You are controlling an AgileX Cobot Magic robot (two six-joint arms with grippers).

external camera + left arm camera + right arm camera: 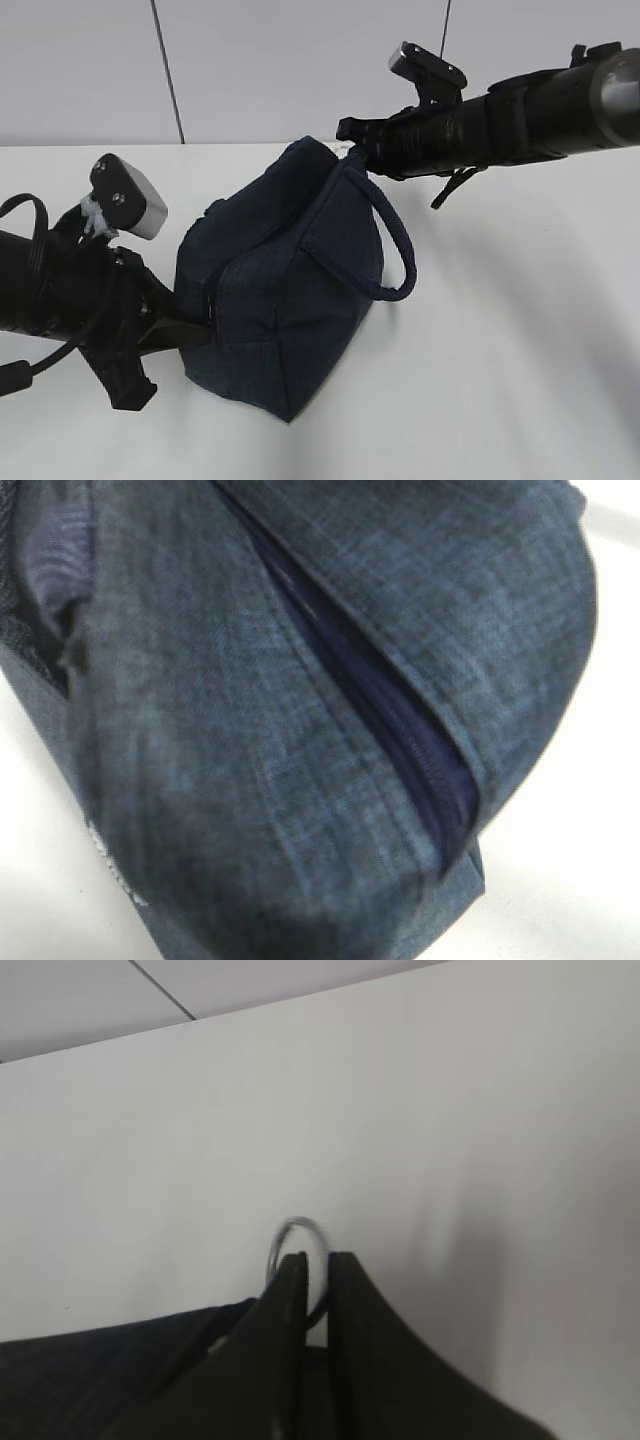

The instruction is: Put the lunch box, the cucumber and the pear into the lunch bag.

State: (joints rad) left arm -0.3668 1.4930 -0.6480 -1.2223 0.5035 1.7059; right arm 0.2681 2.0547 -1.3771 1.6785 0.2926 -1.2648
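Currently the bag (285,290) is lying mid-frame on the tabletop (520,350), zip running lower left to upper right. Right fingers (312,1270) are pinching the ring pull (292,1235) at its upper end; left fingers are shut, pressing bag's lower left.

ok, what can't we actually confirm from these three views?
- Lunch bag contents: exterior view shows only closed fabric, so lunch box, cucumber and pear are unseen.
- Left gripper's hold on the fabric: left wrist view is filled by blurred fabric and zip; no fingers visible.
- Ring pull: right wrist view, blurred, partly behind the right gripper fingers.
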